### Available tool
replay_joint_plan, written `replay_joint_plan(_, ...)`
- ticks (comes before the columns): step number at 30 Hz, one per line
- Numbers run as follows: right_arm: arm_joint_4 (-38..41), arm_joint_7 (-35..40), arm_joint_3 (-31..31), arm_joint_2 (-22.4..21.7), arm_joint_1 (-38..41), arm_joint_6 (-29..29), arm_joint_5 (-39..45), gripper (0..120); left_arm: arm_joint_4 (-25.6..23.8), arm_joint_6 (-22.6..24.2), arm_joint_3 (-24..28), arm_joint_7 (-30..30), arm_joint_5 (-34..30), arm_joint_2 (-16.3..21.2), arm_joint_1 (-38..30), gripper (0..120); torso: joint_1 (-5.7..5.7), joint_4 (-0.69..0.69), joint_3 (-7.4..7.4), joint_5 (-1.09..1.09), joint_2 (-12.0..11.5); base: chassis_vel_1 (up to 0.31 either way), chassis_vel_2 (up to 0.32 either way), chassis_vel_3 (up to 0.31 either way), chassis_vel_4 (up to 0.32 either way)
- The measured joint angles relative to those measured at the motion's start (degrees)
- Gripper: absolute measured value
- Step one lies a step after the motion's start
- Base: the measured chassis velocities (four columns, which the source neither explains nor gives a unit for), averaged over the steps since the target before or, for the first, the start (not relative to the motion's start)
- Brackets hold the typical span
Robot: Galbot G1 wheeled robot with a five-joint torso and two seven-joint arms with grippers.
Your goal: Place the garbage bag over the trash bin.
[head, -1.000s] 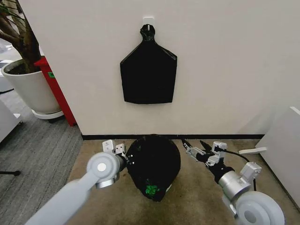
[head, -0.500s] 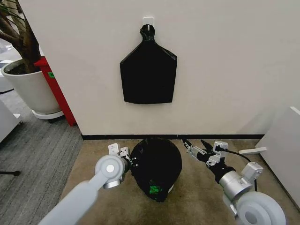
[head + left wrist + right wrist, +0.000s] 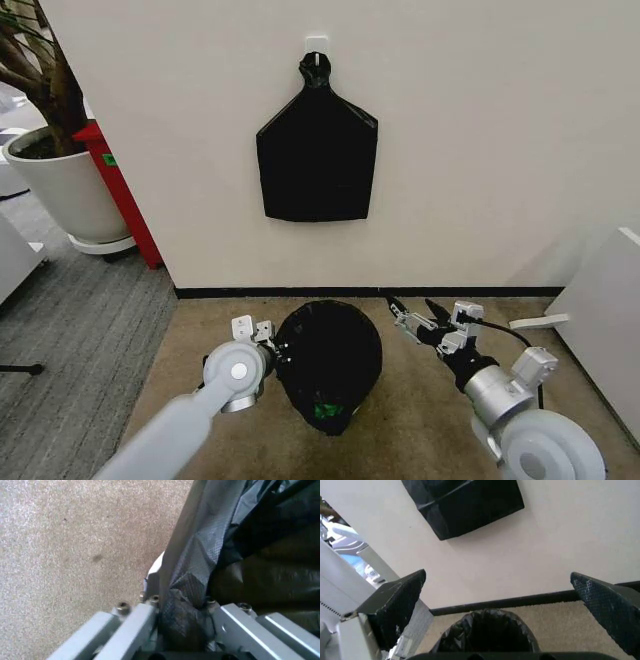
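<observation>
Fingers first: from the head, the left gripper is pinching the garbage bag at the side of the trash bin nearest the plant pot, and since a second ago it has slid lower and closer against the bin, flattening the bag, which now drapes nearly all of the bin, while the right gripper waits spread and empty on the bin's other side. The left wrist shows its fingers clenched on a fold of black film against the bin's cream wall, so the cover looks almost seated. From the right wrist, the open fingers frame the lined bin mouth below the hanging bag bundle.
</observation>
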Motion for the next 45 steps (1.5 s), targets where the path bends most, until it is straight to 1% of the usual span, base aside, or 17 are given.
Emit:
replay_joint_plan(2, 0.1, 0.1, 0.0, 0.0, -0.1, 0.0, 0.1, 100, 0.1, 0.3, -0.1, 0.1, 0.1, -0.1, 0.0, 20, 0.00, 0.00, 0.00, 0.00, 0.0, 0.000, 0.000, 0.000, 0.000)
replay_joint_plan(4, 0.1, 0.1, 0.0, 0.0, -0.1, 0.0, 0.1, 100, 0.1, 0.4, -0.1, 0.1, 0.1, -0.2, 0.0, 23, 0.00, 0.00, 0.00, 0.00, 0.0, 0.000, 0.000, 0.000, 0.000)
replay_joint_plan(5, 0.2, 0.2, 0.0, -0.1, -0.1, 0.0, 0.2, 100, 0.1, 0.5, -0.2, 0.2, 0.2, -0.2, 0.0, 30, 0.00, 0.00, 0.00, -0.01, 0.0, 0.000, 0.000, 0.000, 0.000)
replay_joint_plan(9, 0.4, 0.5, 0.1, -0.4, -0.1, 0.0, 0.6, 100, -0.3, 0.6, -0.6, 0.2, 0.8, 0.0, 0.1, 45, 0.00, -0.01, 0.00, -0.01, 0.0, 0.000, 0.000, 0.000, 0.000)
replay_joint_plan(10, 0.4, 0.5, 0.1, -0.4, -0.1, 0.0, 0.6, 100, -0.3, 0.6, -0.6, 0.2, 0.8, 0.0, 0.1, 45, 0.00, -0.01, 0.00, -0.01, 0.0, 0.000, 0.000, 0.000, 0.000)
replay_joint_plan(16, 0.7, 0.8, -0.2, -0.5, -0.1, 0.0, 1.1, 100, -3.1, 0.6, -2.4, 1.5, 1.5, 1.7, 2.1, 72, 0.00, 0.00, 0.00, -0.01, 0.0, 0.000, 0.000, 0.000, 0.000)
replay_joint_plan(18, 0.7, 0.8, -0.3, -0.5, -0.1, 0.0, 1.1, 100, -3.7, 0.5, -2.7, 2.0, 1.5, 1.9, 2.4, 75, 0.00, 0.00, 0.00, -0.01, 0.0, 0.000, 0.000, 0.000, 0.000)
replay_joint_plan(23, 1.1, 0.8, -0.8, -0.8, -0.1, 0.0, 1.2, 100, -6.0, 0.1, -4.8, 4.7, 1.2, 2.8, 4.4, 96, 0.00, 0.00, 0.00, -0.01, 0.0, 0.000, 0.000, 0.000, 0.000)
replay_joint_plan(28, 1.3, 0.9, -0.7, -1.3, -0.1, -0.1, 1.8, 100, -6.9, 0.6, -6.2, 4.6, 1.1, 3.2, 5.4, 100, 0.00, 0.00, 0.00, -0.01, 0.0, 0.000, 0.000, 0.000, 0.000)
replay_joint_plan(32, 1.5, 0.9, -0.7, -1.5, -0.2, -0.1, 2.0, 100, -7.7, 0.4, -7.5, 6.6, 1.1, 3.7, 6.2, 100, 0.00, 0.00, 0.00, -0.01, 0.0, 0.000, 0.000, 0.000, 0.000)
replay_joint_plan(35, 2.1, 0.9, -0.8, -1.4, -0.7, -0.1, 1.8, 100, -9.3, -1.8, -9.2, 14.3, 1.3, 4.4, 7.5, 100, 0.00, 0.00, 0.00, -0.01, 0.0, 0.000, 0.000, 0.000, 0.000)
replay_joint_plan(37, 2.9, 0.7, -0.9, -1.1, -1.6, 0.0, 0.3, 100, -11.3, -6.3, -9.9, 23.4, 4.6, 5.1, 9.2, 100, 0.00, 0.00, 0.00, 0.00, 0.0, 0.000, 0.000, 0.000, 0.000)
replay_joint_plan(38, 3.2, 0.2, -0.8, -0.8, -2.3, 0.3, -1.2, 100, -11.9, -9.8, -9.9, 27.0, 8.3, 5.4, 10.0, 100, 0.00, 0.00, 0.00, -0.01, 0.0, 0.000, 0.000, 0.000, 0.000)
replay_joint_plan(39, 3.2, 0.2, -0.8, -0.8, -2.3, 0.3, -1.2, 100, -11.9, -9.8, -9.9, 27.0, 8.3, 5.4, 10.0, 100, 0.00, 0.00, 0.00, -0.01, 0.0, 0.000, 0.000, 0.000, 0.000)
replay_joint_plan(40, 3.5, -0.6, -0.7, -0.4, -3.3, 1.1, -3.8, 100, -12.2, -14.3, -10.0, 30.5, 13.2, 5.7, 10.9, 100, 0.00, 0.00, 0.00, 0.00, 0.0, 0.000, 0.000, 0.000, 0.000)
replay_joint_plan(43, 4.0, -3.7, 0.2, 1.1, -7.5, 5.4, -12.3, 100, -14.0, -24.6, -10.8, 39.0, 27.0, 7.6, 14.2, 100, 0.00, 0.00, 0.00, -0.02, 0.0, 0.000, 0.000, 0.000, 0.000)
replay_joint_plan(45, 4.3, -4.8, 0.6, 2.2, -10.0, 8.1, -16.5, 100, -16.3, -27.5, -13.0, 42.7, 31.1, 8.9, 16.7, 100, 0.00, -0.02, 0.00, -0.03, 0.0, 0.000, 0.000, 0.000, 0.000)
